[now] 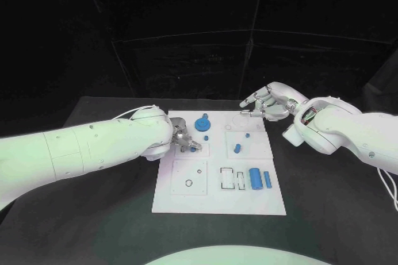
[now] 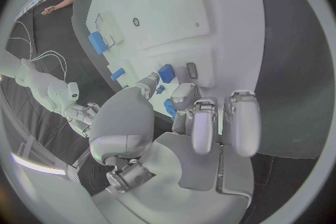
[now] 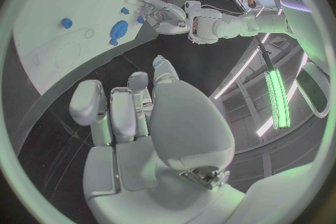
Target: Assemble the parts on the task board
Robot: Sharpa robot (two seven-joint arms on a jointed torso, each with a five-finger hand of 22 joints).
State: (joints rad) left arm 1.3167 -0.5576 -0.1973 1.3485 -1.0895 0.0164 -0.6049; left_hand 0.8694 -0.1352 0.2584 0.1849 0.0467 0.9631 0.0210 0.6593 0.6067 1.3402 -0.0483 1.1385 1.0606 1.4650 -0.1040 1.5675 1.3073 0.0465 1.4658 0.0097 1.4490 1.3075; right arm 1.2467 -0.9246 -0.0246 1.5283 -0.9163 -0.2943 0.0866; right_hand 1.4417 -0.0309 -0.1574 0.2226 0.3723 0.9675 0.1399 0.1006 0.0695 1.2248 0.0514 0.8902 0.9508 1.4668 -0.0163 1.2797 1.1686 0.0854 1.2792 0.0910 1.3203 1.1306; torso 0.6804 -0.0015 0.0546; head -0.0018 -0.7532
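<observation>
The white task board [image 1: 217, 199] lies mid-table. My left hand [image 1: 184, 139] is low over its far left section, thumb and a fingertip [image 2: 185, 92] bent down to the plate. A small blue part [image 2: 159, 89] sits between them, and I cannot tell whether it is pinched. A square blue part [image 2: 167, 73] lies just beside them. The blue gear-like part [image 1: 202, 125] stands just beyond the hand. My right hand [image 1: 267, 104] hovers past the board's far right corner, fingers loosely bent and holding nothing.
Two small blue parts [image 1: 237, 147] [image 1: 247, 135] are on the right middle section. A blue block [image 1: 255, 177] and a slim blue bar [image 1: 267, 179] lie near the front right, beside rectangular slots [image 1: 227, 177]. The black table [image 1: 99, 219] surrounds the board.
</observation>
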